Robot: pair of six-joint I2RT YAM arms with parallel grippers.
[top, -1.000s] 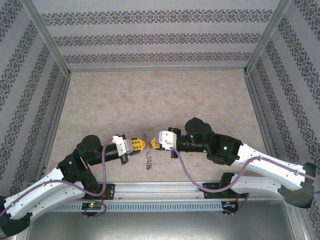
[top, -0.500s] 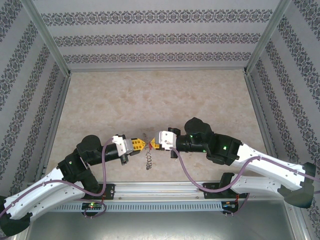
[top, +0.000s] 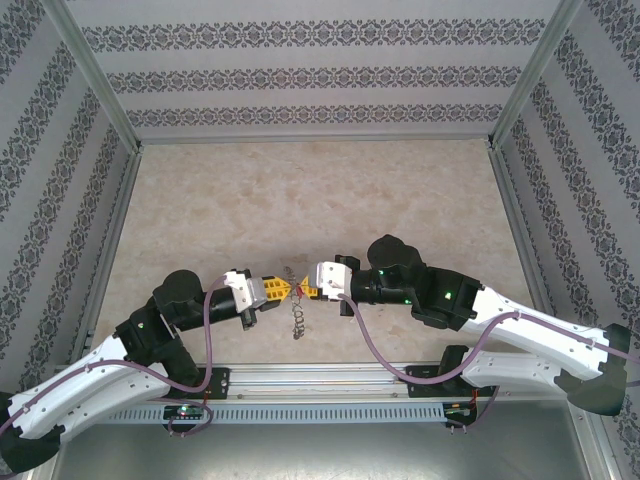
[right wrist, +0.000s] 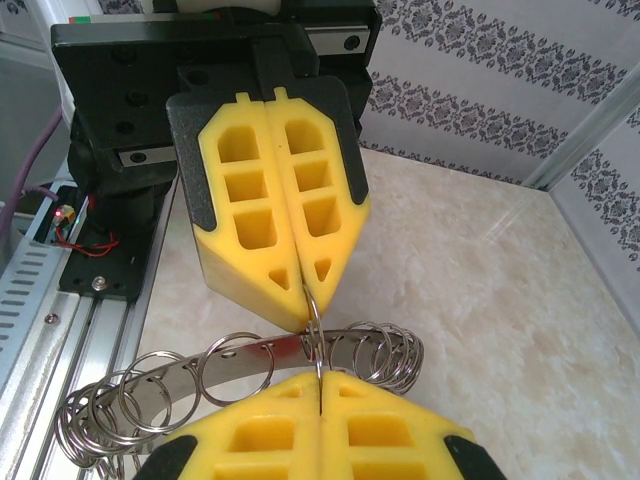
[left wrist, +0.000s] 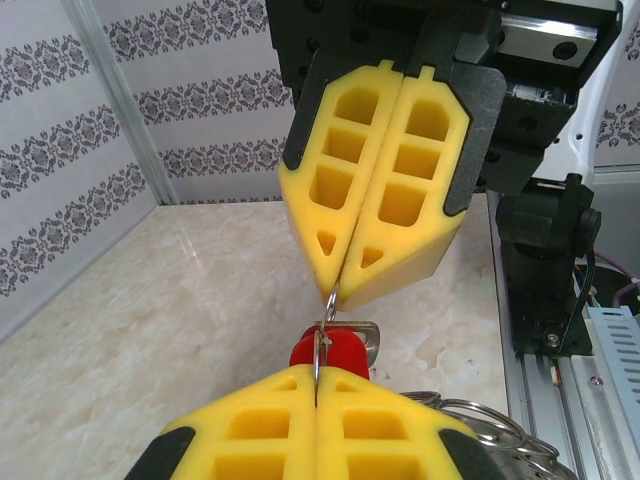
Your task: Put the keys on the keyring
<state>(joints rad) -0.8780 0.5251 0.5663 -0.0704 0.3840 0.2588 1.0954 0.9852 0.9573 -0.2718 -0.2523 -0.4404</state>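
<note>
Left gripper [top: 283,290] & right gripper [top: 305,292] meet tip to tip over the table [top: 300,200], by its near edge, mid-width. Both are clenched on one thin wire loop of the keyring [top: 297,318], which trails toward the near edge. L wrist cam: red key [left wrist: 330,352] just behind that loop. R wrist cam: the ring's grey band w/ its fringe of loops.
</note>
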